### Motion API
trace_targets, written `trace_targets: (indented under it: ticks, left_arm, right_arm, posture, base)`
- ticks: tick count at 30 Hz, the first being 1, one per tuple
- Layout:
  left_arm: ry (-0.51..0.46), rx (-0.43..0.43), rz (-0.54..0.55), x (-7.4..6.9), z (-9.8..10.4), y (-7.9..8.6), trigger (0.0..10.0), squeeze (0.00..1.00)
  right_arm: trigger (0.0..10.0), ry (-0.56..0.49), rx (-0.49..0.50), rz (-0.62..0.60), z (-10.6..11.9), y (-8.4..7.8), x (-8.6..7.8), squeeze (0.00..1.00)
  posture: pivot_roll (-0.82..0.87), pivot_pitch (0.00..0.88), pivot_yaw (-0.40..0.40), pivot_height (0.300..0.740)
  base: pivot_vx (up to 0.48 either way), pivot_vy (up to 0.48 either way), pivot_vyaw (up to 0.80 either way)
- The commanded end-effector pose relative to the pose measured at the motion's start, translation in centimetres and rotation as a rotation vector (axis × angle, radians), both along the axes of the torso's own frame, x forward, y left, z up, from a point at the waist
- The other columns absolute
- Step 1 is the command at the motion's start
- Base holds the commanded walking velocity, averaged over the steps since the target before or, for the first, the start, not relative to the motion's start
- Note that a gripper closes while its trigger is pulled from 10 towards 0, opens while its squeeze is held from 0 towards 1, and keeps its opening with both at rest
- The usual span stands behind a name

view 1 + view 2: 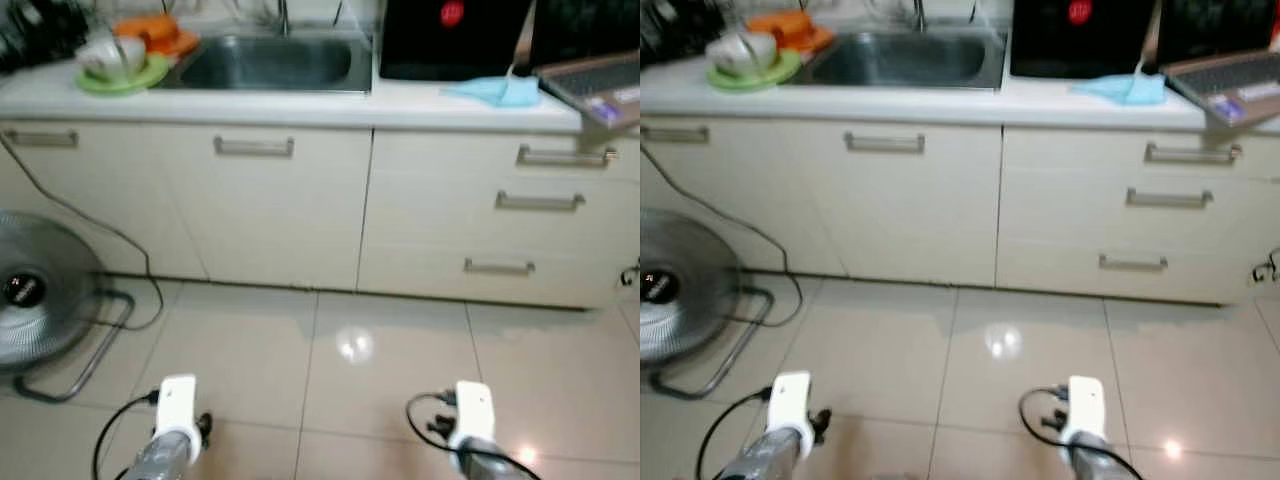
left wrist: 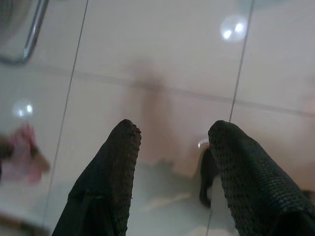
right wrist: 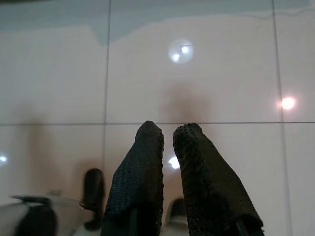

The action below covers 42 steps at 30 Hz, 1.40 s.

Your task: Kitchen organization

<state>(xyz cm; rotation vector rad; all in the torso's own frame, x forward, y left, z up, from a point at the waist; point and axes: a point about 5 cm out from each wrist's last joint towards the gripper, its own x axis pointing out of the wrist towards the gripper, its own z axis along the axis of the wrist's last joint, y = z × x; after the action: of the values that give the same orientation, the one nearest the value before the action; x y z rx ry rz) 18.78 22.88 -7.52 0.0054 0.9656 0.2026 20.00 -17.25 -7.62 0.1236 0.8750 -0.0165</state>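
Note:
A steel sink (image 1: 270, 62) is set in the white counter (image 1: 420, 104) ahead. Left of it, a green plate (image 1: 120, 80) carries a white bowl (image 1: 110, 55), with orange items (image 1: 155, 32) behind. On the counter's right side lie a blue cloth (image 1: 495, 90), a black appliance (image 1: 450, 38) and a laptop (image 1: 600, 82). Both arms hang low over the tiled floor, well short of the cabinets. My left gripper (image 2: 170, 132) is open with nothing between its fingers. The fingers of my right gripper (image 3: 168, 130) are close together and hold nothing.
Cream cabinet doors (image 1: 260, 205) and drawers (image 1: 535, 205) with metal handles run below the counter. A floor fan (image 1: 35, 290) on a metal stand sits at the left, its cable (image 1: 120, 240) trailing along the cabinet. Glossy beige tiles (image 1: 350, 350) lie between me and the cabinets.

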Motion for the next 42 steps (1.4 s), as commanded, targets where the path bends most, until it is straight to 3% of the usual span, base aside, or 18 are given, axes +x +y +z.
trace_targets:
  ticks: [1,28,42]
  left_arm:
    - [-0.016,-0.003,-0.010,0.51,0.16,-0.45,10.0,0.00]
    - [-0.019,-0.002,-0.011,0.57,0.20,-0.43,10.0,0.00]
    - [-0.022,-0.013,-0.007,0.54,0.16,-0.59,10.0,0.00]
  right_arm:
    - [10.0,0.022,-0.024,-0.023,-0.30,-1.21,-0.79,0.00]
    - [10.0,0.029,-0.021,-0.029,-0.40,-1.21,-0.99,0.00]
    - [10.0,0.027,-0.016,-0.030,-0.42,-1.18,-1.03,0.00]
  posture:
    - [0.10,0.025,0.077,0.740]
    - [0.10,0.029,0.079,0.740]
    - [0.10,0.030,0.078,0.740]
  base:
    - [0.458,0.000,0.00]
    - [0.445,0.000,0.00]
    - [0.000,0.000,0.00]
